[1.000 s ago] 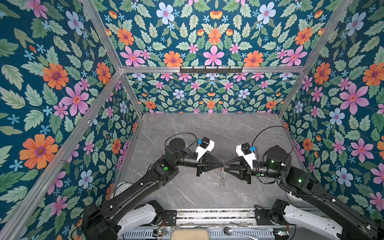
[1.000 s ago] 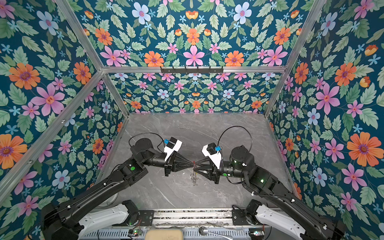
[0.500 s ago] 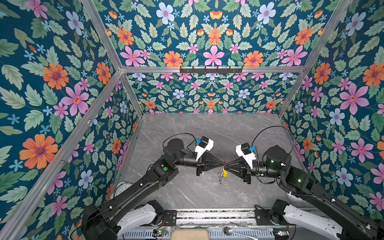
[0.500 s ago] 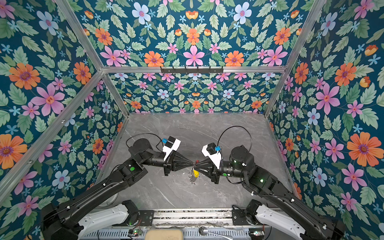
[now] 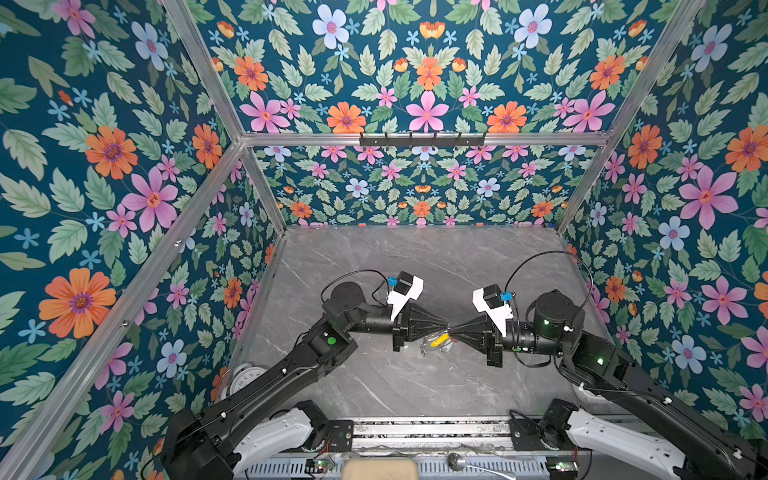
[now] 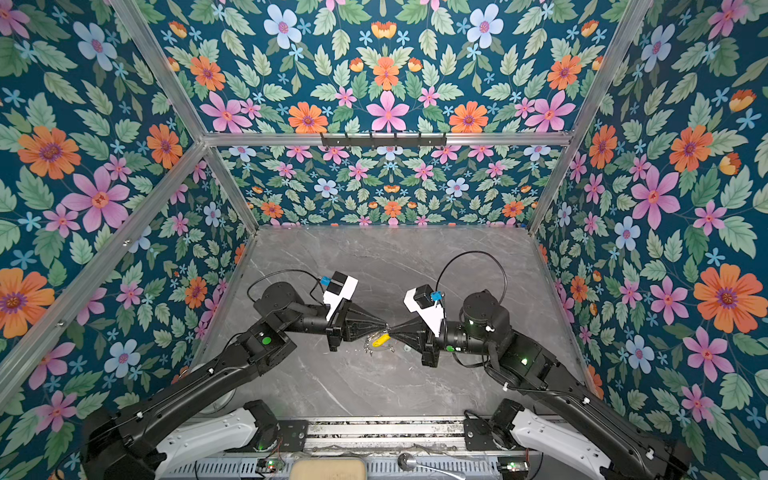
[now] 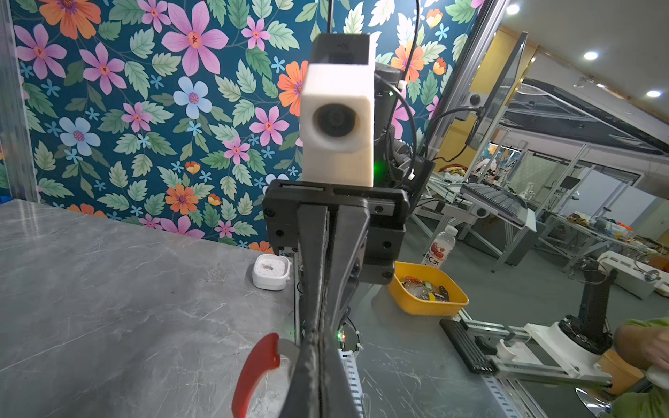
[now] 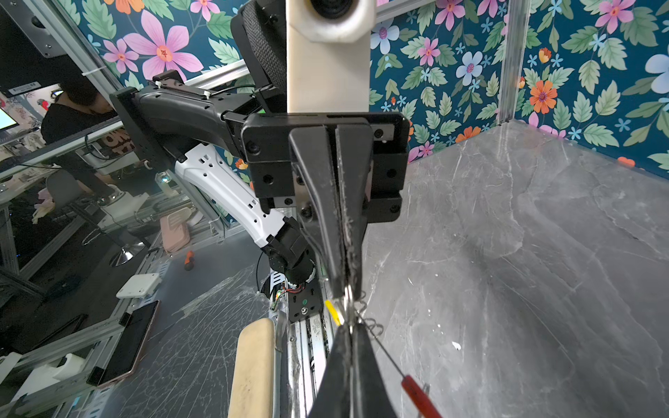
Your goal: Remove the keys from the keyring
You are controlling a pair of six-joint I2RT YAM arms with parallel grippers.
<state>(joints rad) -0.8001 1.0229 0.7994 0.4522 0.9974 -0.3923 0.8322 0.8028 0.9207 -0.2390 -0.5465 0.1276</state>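
Both grippers meet tip to tip above the middle of the table. My left gripper is shut on the keyring's grey band, just beside its red section. My right gripper is shut on a silver metal piece next to the yellow tag, apparently that key. The yellow tag lies slanted just under the tips, with small wire rings dangling around it. The keyring runs edge-on past my right fingers to the red section. A second key cannot be made out.
A white clock sits near the table's front left corner, under the left arm. A beige pad lies at the front rail. A yellow bin stands off the table. Floral walls close in three sides.
My right gripper has shut at the left gripper's tips. The hanging bunch has swung up and turned, so the yellow tag now shows sideways. The left gripper stayed shut.
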